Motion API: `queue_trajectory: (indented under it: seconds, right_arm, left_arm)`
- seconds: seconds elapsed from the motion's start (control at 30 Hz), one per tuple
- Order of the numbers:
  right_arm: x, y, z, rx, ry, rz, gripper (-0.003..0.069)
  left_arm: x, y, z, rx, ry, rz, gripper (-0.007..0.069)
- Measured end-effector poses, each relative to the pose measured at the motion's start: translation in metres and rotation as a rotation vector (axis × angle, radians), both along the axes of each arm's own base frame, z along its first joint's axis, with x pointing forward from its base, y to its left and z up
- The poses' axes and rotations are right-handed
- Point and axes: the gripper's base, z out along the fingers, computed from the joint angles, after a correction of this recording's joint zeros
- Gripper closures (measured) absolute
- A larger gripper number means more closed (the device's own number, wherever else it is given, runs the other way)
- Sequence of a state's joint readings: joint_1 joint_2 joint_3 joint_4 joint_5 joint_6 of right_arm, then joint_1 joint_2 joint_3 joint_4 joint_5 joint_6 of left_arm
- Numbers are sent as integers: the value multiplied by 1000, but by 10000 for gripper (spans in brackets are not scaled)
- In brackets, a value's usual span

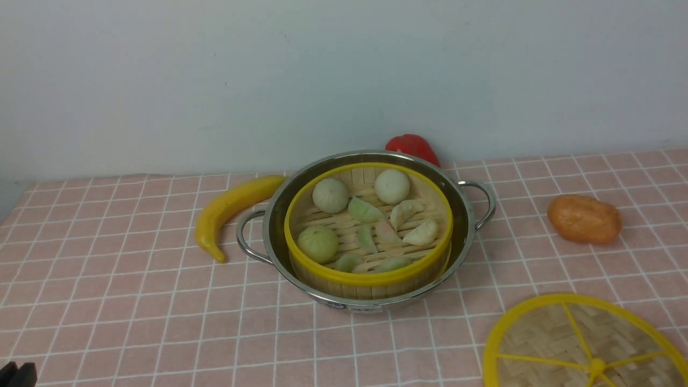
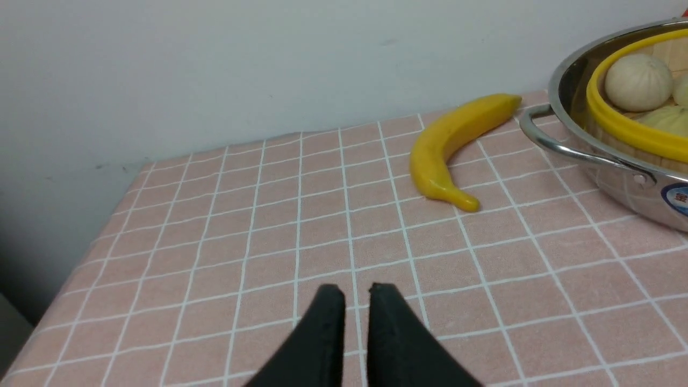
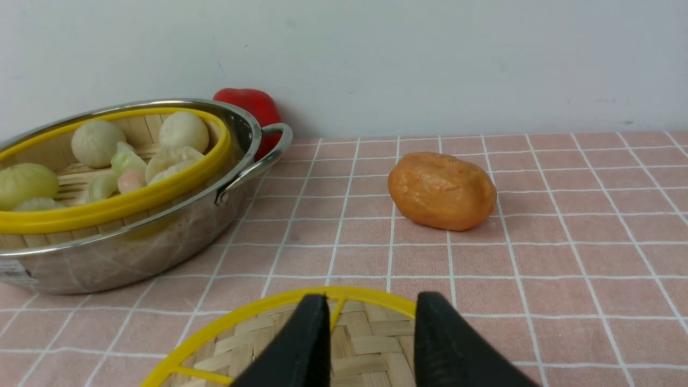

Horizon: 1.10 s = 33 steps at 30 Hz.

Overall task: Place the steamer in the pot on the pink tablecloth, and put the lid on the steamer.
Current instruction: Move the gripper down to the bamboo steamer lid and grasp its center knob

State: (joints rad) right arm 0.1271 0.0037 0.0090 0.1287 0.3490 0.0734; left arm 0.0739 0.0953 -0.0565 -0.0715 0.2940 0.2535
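The steamer (image 1: pixel 371 278), a bamboo basket with a yellow rim holding pale buns and dumplings, sits inside the shiny pot (image 1: pixel 273 215) on the pink tablecloth (image 1: pixel 134 301). Both also show in the right wrist view, the steamer (image 3: pixel 107 207) and the pot (image 3: pixel 161 242). The lid (image 1: pixel 537 333), a woven disc with yellow rim and spokes, lies flat on the cloth at the front right. My right gripper (image 3: pixel 373 298) is open and empty high above the lid's near part. My left gripper (image 2: pixel 357 290) is shut and empty over bare cloth, left of the pot (image 2: pixel 618 183).
A yellow toy banana (image 1: pixel 231 207) lies left of the pot, near its handle. A red pepper (image 1: pixel 411 146) sits behind the pot by the wall. An orange lumpy toy (image 1: pixel 583 217) lies right of the pot. The cloth's left edge (image 2: pixel 80 269) drops off near my left gripper.
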Motion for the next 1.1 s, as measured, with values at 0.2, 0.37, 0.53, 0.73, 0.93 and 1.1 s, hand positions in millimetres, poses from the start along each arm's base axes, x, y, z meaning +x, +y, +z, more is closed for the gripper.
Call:
queue_trajectory:
  seconds: [0.2,0.37,0.53,0.73,0.93,1.1]
  right_arm:
    - [0,0,0,0,0,0,417]
    - [0,0,0,0,-1,0,417]
    - [0,0,0,0,-1,0,417]
    - [0,0,0,0,-1,0,417]
    - [0,0,0,0,-1,0,417]
    - [0,0,0,0,-1,0,417]
  left_arm:
    - [-5,0,-17,2,-9,-1,550]
    - [-7,-1,-23,-6,44,-4,545]
    - [-7,-1,-23,-7,50,-4,539]
    - [-7,-1,-23,-7,50,-4,529]
    - [-7,-1,-23,-7,50,-4,529]
    - [-7,-1,-23,-1,50,-5,529]
